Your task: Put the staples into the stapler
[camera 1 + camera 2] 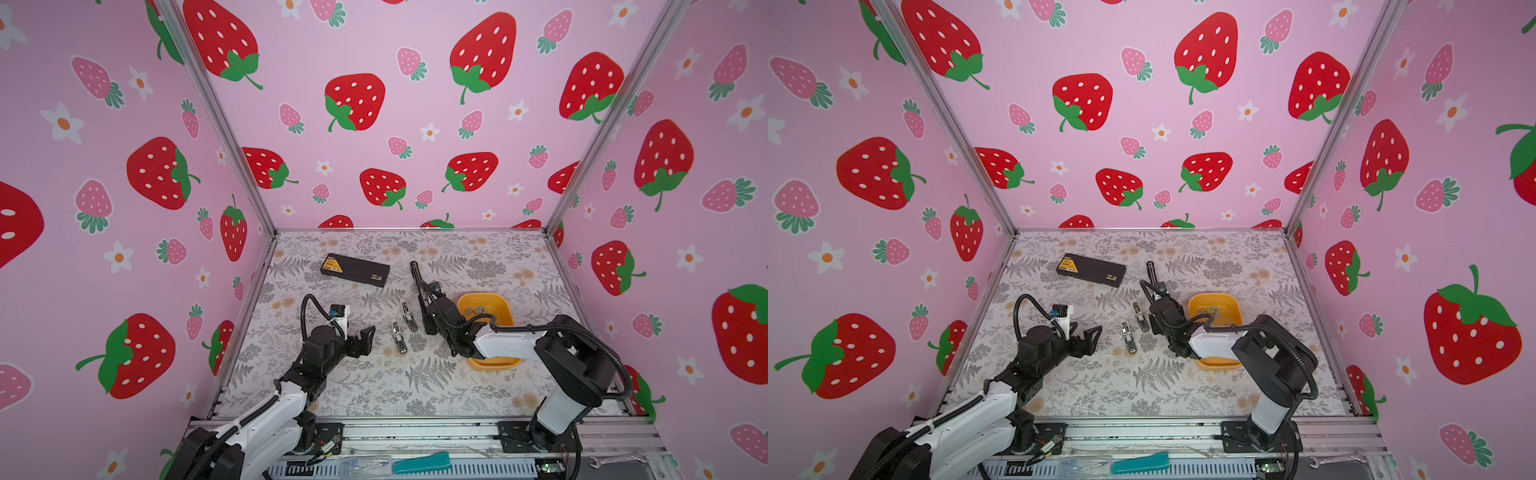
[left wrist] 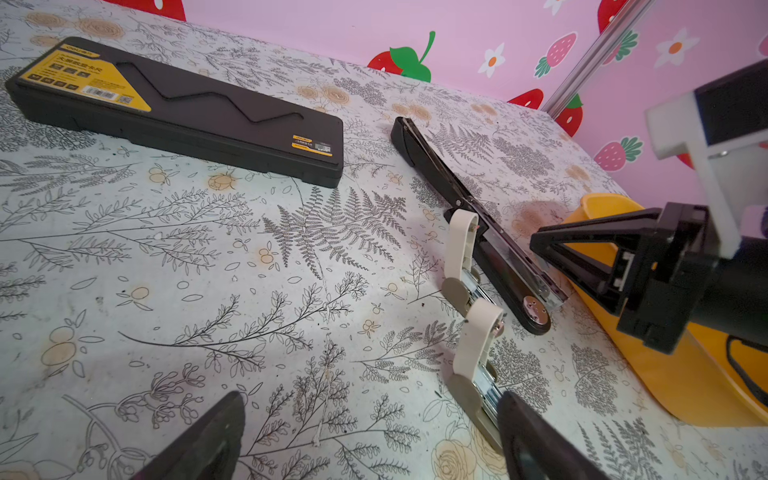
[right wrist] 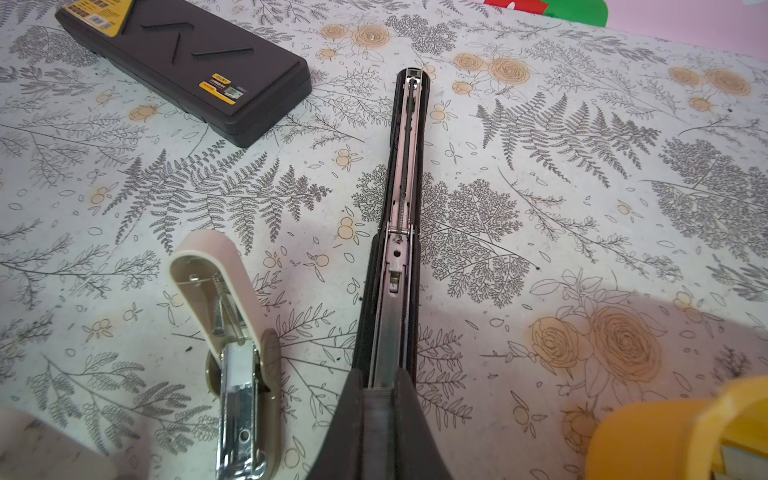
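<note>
Left gripper (image 2: 370, 401) wide open, empty, beside nearer small beige stapler (image 2: 478, 345). Right gripper (image 3: 379, 386) closed, tips on the long black opened stapler (image 3: 405, 166). Silver-grey staple strips (image 1: 476, 310) lie in yellow plastic tray (image 1: 508, 311).

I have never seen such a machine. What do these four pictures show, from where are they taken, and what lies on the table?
It is a robot with two arms, fixed at the near edge of a table. Two pictures look down from above, side by side and almost alike. The other two come from a small camera on each arm's wrist, looking along its jaws.

On the table lie a black case, a long black stapler opened flat, two small beige staplers, also open, and a yellow tray with staples in it.

The left arm's jaws are open and empty, beside the beige staplers. The right arm's jaws are shut, over the black stapler's open channel. Whether they hold a staple strip, I cannot tell.
</note>
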